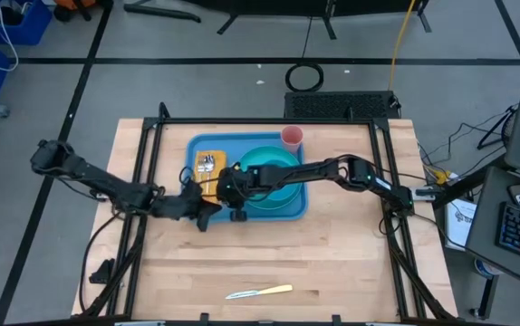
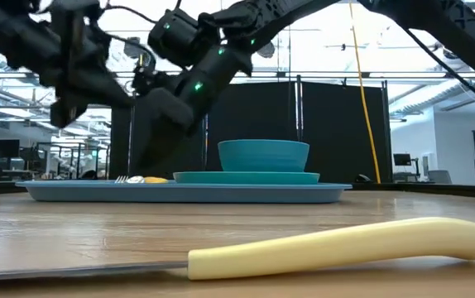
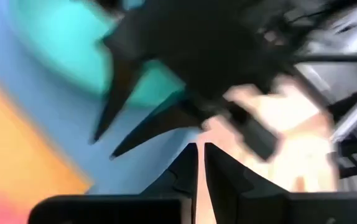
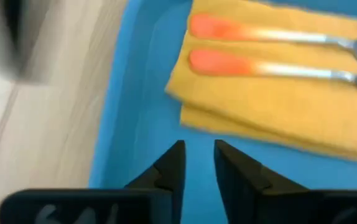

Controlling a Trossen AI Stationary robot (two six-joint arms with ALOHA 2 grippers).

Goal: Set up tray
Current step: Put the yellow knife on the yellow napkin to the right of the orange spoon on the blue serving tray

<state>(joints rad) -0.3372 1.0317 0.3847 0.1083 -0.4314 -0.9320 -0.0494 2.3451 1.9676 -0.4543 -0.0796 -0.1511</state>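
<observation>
the right gripper [image 4: 197,158], slightly parted and empty, was held over the tray [image 4: 141,124]; the left gripper [image 3: 200,163] was nearly closed, empty.

Counting it up: one tray [image 1: 190,154], one teal plate [image 1: 289,199], one teal bowl [image 1: 269,167], one pink cup [image 1: 293,137], one yellow napkin [image 1: 211,156], two orange-handled utensils [image 4: 272,53], one yellow-handled knife [image 1: 260,292].

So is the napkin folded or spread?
Folded: the napkin shows a second layer edge beneath, lying in the tray under two utensils.
</observation>
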